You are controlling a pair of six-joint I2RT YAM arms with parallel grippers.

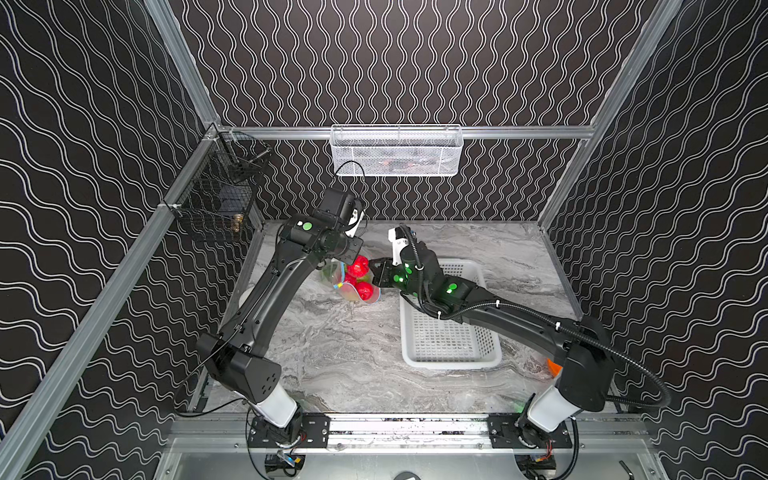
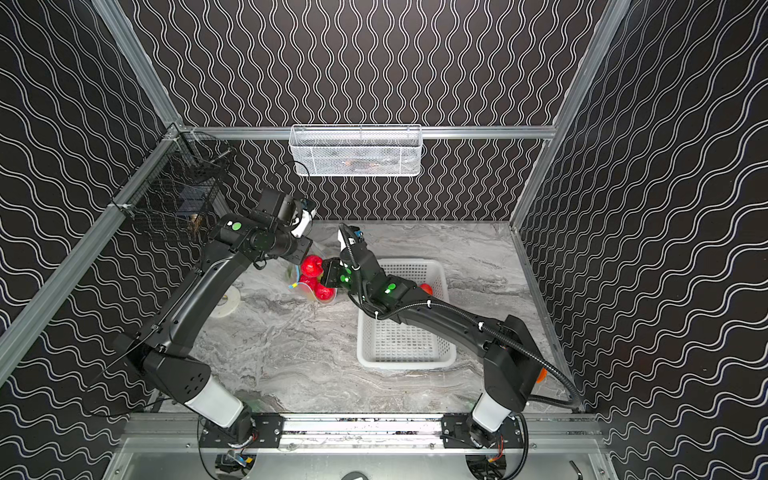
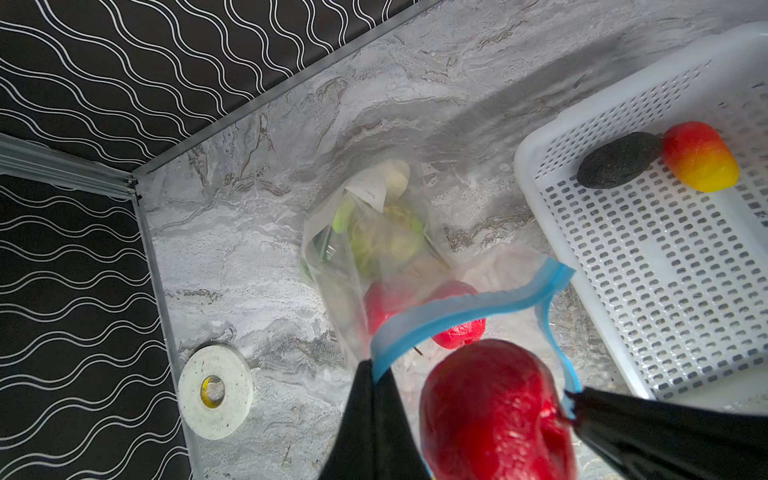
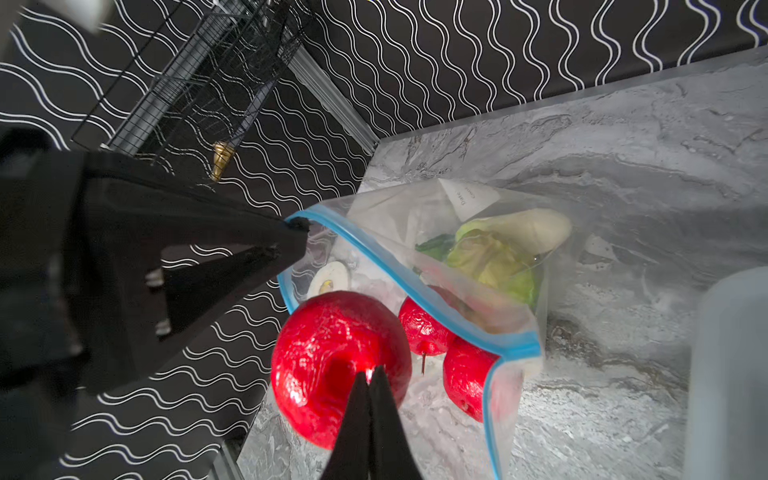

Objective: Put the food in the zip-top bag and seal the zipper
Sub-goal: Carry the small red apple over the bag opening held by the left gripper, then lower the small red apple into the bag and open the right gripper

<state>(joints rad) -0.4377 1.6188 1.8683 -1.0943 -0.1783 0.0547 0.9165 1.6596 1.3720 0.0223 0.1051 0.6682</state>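
Both top views look steeply down from high at the front, facing the back wall [image 1: 395,62], over the whole counter [image 1: 353,365], while the wrist views look closely past the left pincer [image 3: 372,368] and the right pincer [image 4: 370,376] onto the same bag [image 3: 332,266] and red fruit [image 4: 332,345].

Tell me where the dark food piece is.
Left wrist view: the dark food piece lies in the white basket on the right of the table, against a red-and-yellow fruit.
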